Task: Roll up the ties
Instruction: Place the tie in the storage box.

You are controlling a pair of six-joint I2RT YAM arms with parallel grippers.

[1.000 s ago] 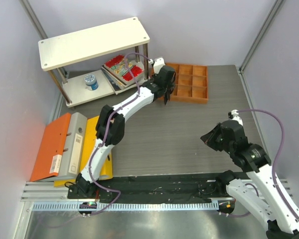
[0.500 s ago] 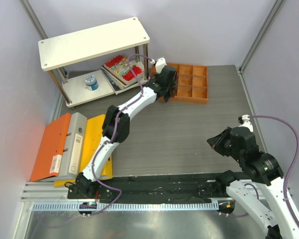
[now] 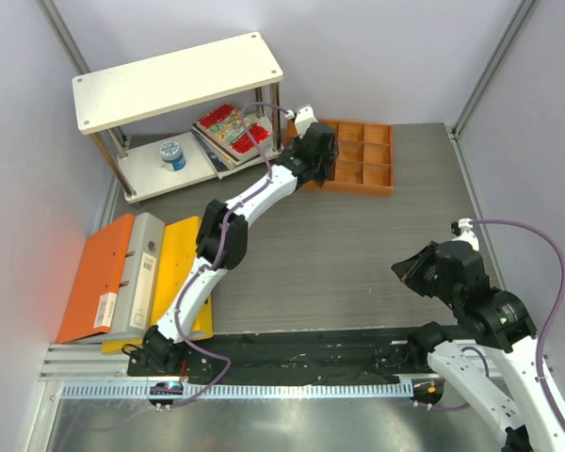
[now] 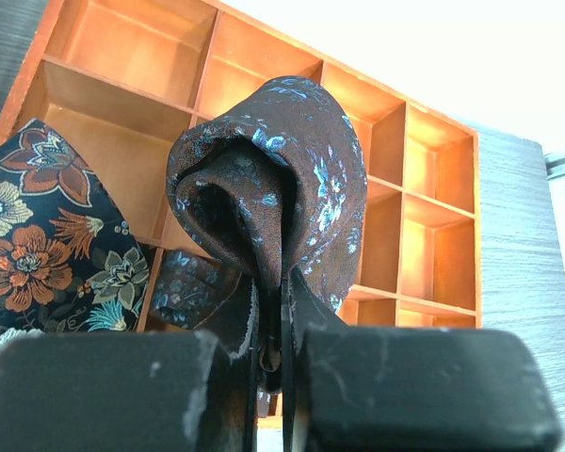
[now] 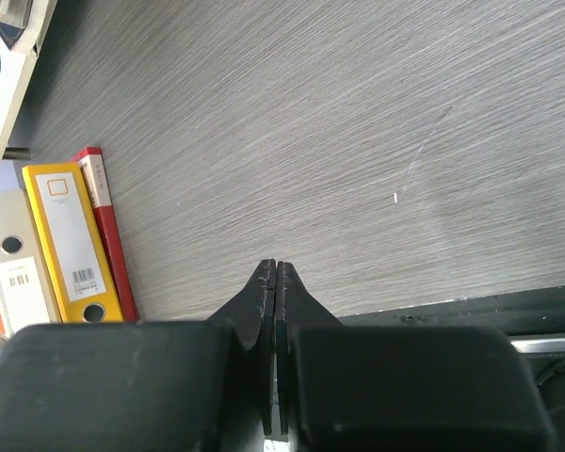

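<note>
L gripper (image 4: 275, 292) clamped on rolled brown tie (image 4: 264, 179), hanging over orange tray (image 4: 433, 217) by its left edge, floral tie (image 4: 47, 245) alongside. R gripper (image 5: 276, 282) pressed together, empty, over table (image 5: 358, 141), wide room round it. Since 1 sec ago: L pushed further over tray; R drew back.

A shelf (image 3: 179, 80) stands at the worktop's (image 3: 358, 245) far left, books (image 3: 228, 127) and a tin (image 3: 172, 153) on its lower board. Right of it lies a compartment tray (image 3: 367, 160), a rolled tie (image 4: 282, 179) held above it. Binders (image 3: 122, 273) lie left; a black beam runs along the near edge.
</note>
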